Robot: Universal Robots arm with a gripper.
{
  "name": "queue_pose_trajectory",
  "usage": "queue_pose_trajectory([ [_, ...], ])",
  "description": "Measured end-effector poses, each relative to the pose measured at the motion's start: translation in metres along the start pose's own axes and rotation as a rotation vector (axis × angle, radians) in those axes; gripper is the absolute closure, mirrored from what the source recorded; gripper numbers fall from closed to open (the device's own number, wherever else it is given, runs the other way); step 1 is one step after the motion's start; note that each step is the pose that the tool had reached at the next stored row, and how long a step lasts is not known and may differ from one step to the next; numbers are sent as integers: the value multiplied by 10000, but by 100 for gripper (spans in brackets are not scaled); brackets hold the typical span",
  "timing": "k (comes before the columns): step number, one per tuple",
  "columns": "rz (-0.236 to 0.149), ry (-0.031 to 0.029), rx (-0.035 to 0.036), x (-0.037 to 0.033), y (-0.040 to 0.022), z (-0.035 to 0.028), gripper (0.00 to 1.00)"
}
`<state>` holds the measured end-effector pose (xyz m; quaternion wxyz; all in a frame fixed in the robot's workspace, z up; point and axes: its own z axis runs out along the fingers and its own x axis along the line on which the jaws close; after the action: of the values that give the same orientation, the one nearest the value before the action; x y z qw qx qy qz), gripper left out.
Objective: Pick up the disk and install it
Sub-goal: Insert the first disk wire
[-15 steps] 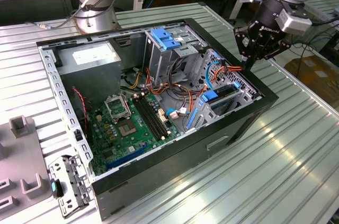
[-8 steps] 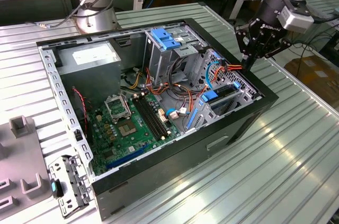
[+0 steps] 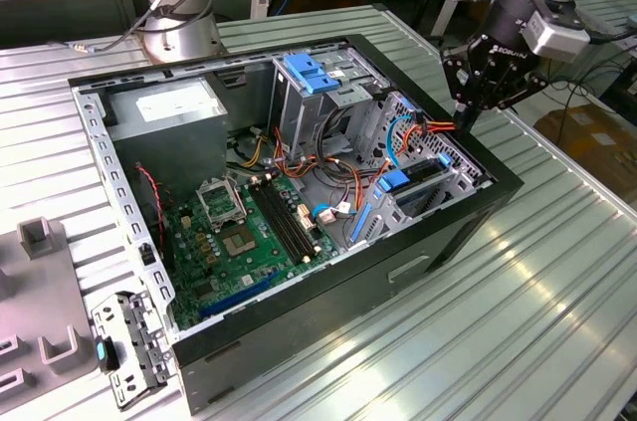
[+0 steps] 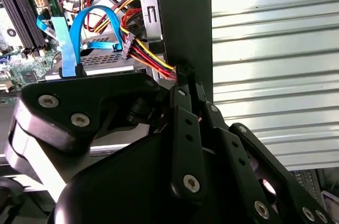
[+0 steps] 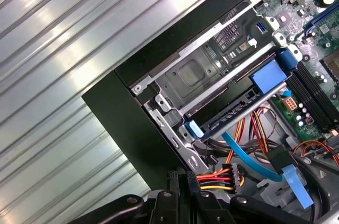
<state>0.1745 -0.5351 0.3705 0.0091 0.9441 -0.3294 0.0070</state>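
One disk (image 5: 233,108), dark grey, blue-framed, seated in its bay; tool (image 3: 468,122) pinched together on some coloured wires.

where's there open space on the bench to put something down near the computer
Bare ribbed table lies to the exterior view's right of the computer case and in front of it. The exterior view's left corner is crowded with a grey fixture and a metal bracket. The gripper sits at the case's far-right edge.

We see a black computer case (image 3: 418,242) holding a green motherboard (image 3: 249,232), bright blue drive carriers (image 3: 309,73), red, yellow and orange wires (image 5: 214,179), all on the silver ribbed table (image 3: 557,282).
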Motion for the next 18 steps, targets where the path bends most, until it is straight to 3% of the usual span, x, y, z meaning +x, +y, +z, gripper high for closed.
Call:
queue_pose_trajectory([
  [4, 748, -9, -15, -1, 1, 0, 83],
  [11, 1074, -13, -21, -49, 39, 0, 83],
  [17, 1995, -24, -39, -49, 39, -1, 83],
  [18, 2297, -28, -45, -49, 39, 0, 83],
])
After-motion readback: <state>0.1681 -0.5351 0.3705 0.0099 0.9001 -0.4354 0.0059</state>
